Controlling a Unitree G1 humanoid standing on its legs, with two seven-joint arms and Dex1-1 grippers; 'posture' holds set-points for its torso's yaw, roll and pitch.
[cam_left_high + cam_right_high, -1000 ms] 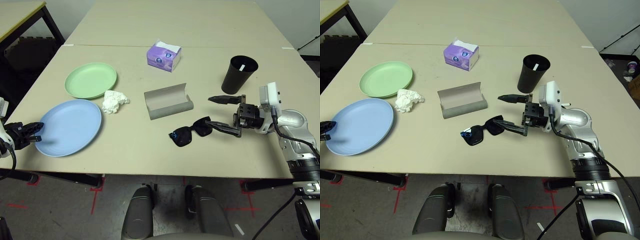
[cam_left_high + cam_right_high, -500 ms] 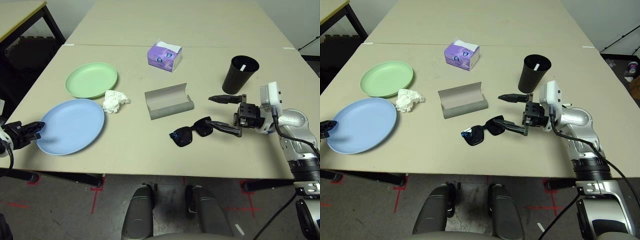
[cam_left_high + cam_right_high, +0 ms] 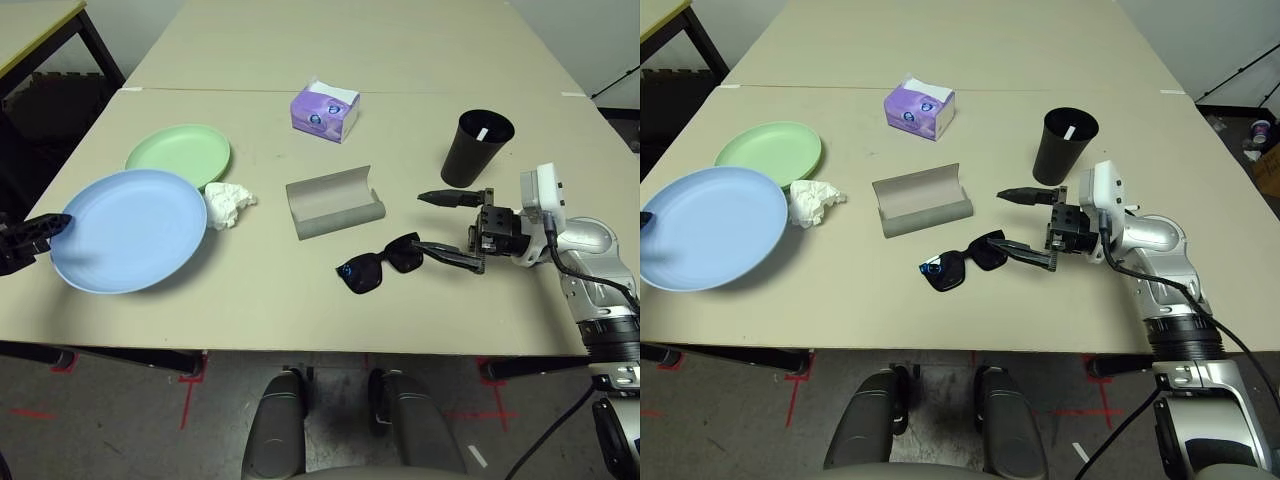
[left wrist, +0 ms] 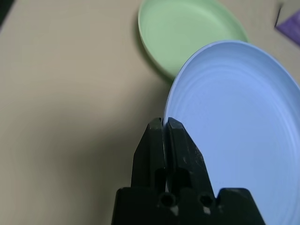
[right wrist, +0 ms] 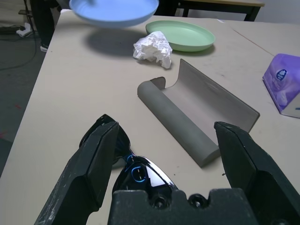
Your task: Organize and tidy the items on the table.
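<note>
Plate work, left side: my left gripper [image 4: 164, 127] is pinching the near-left rim of the round light blue plate [image 3: 132, 228], fingers closed tight on the edge. The plate is hanging clear of the large matte beige table [image 3: 240, 300], casting a shadow beneath it, and its far rim is overlapping the near edge of the round pale green plate [image 3: 178, 157], which is lying flat at the table's left.

Just right of both plates, the crumpled white tissue [image 3: 229, 203] is sitting on the table. The grey oblong glasses case [image 3: 335, 202] is lying open at centre, its long axis running left to right and slightly angled, hollow side facing up. The black sunglasses [image 3: 380, 264] are lying in front of it, long axis running from near-left to far-right, lenses showing a blue glint, one end reaching toward my right gripper [image 3: 450, 228].

My right gripper is pointing left with its jaws spread wide, holding nothing, the sunglasses' end lying on the table below the near finger's tip.

Behind that gripper a tall black cup [image 3: 476, 148] is standing upright with something thin and white inside. A purple tissue box [image 3: 324, 111] is sitting farther back; its print is not readable.

Red tape marks are showing on the grey floor [image 3: 120, 420].
</note>
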